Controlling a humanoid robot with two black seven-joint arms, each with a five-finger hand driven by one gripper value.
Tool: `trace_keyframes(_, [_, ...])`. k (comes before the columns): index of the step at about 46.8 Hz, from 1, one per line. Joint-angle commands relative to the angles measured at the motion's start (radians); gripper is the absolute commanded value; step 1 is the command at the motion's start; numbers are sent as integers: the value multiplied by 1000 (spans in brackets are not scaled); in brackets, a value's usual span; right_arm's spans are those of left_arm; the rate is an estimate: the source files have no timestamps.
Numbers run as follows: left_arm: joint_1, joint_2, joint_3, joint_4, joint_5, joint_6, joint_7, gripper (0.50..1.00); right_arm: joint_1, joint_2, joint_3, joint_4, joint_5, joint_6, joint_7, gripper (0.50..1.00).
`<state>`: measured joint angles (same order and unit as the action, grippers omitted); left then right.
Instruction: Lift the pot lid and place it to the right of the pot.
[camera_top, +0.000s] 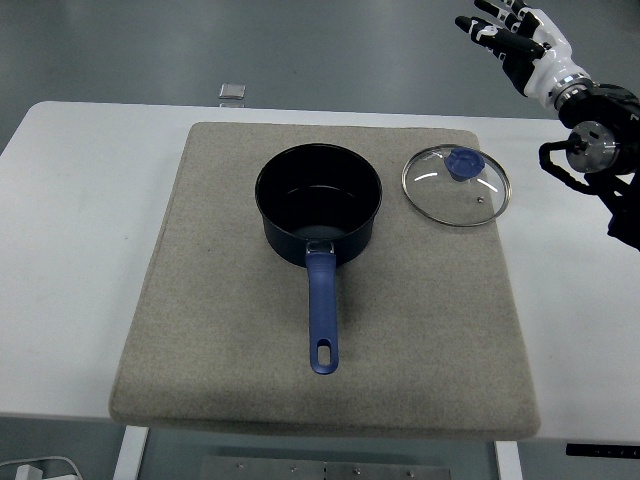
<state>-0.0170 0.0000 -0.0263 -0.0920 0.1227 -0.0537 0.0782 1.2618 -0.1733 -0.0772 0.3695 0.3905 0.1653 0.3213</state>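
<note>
A dark blue pot (318, 203) with a long blue handle pointing toward me stands uncovered on the grey mat (200, 330). The glass lid (456, 186) with a blue knob lies flat on the mat just to the right of the pot, a small gap between them. My right hand (512, 32) is high at the top right, beyond the table's far edge and well clear of the lid, its fingers spread and holding nothing. The left arm is out of sight.
A small grey square object (232, 92) lies at the table's far edge. Bare white table (70, 200) flanks the mat on both sides. The right arm's black wrist (600, 150) hangs over the table's right end.
</note>
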Motion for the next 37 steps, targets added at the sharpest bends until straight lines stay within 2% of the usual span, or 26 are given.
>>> trace_keyframes(1, [0,0,0,0,0,0,0,1000,-7,8,11,0,1,6,5,907])
trace_keyframes(7, [0,0,0,0,0,0,0,1000,-24,6,71,0,-10,13,12,907])
trace_keyframes(15, [0,0,0,0,0,0,0,1000,-28,1,76,0,-19,23,96,909])
trace_keyframes(17, [0,0,0,0,0,0,0,1000,-28,5,77,0,-19,22,104,909])
trace_keyframes(31, [0,0,0,0,0,0,0,1000,-32,6,86,0,-7,11,105,909])
trace_keyframes(37, [0,0,0,0,0,0,0,1000,-38,6,140,0,-10,10,105,909])
